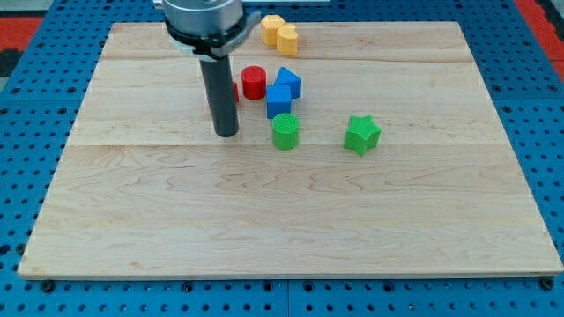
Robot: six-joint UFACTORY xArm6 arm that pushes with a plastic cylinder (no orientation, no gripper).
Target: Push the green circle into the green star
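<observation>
The scene is brightly and evenly lit, with soft light that seems to fall from overhead. Shadows are faint and short: a small dark smudge sits on the wooden board point(291, 229) at the base of my tip point(226, 134), and thin dim edges hug the green circle point(285, 132) and green star point(362, 135). My rod carries a pale vertical sheen along its side. The board shows no harsh glare and its grain reads clearly. Focus is fairly sharp across the frame, with slight softness in fine detail. The board's edges look straight, without obvious bending.
</observation>
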